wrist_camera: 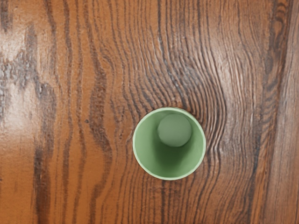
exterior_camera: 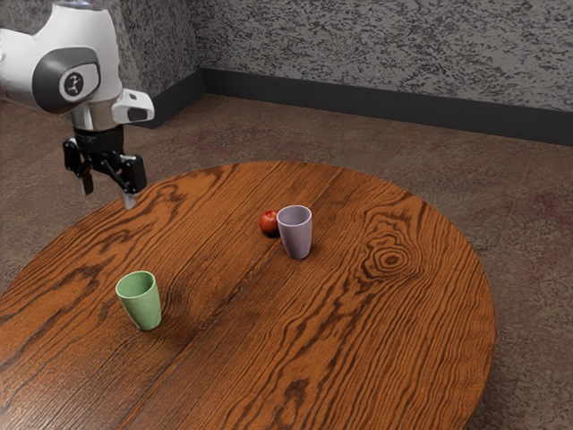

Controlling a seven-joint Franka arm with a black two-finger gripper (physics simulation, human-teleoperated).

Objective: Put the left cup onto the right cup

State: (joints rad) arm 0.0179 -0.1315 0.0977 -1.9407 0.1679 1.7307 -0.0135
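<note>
From where I stand, the black two-finger pincer (exterior_camera: 108, 193) hangs released, its fingers spread and empty, above the ten o'clock rim of the round wooden counter (exterior_camera: 394, 340). The pale green plastic cup (exterior_camera: 140, 300) stands upright near eight o'clock (the wrist view looks straight down into it). The lilac plastic cup (exterior_camera: 295, 231) stands upright near the middle, well apart from the green one. A small red apple (exterior_camera: 269, 222) sits just beside the lilac cup at its ten o'clock.

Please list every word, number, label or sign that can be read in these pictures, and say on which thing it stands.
No text can be read.
On the arm's grey cap: a small white mark, too small to read.
Nothing is written on the green cup, purple cup, apple or table.
</note>
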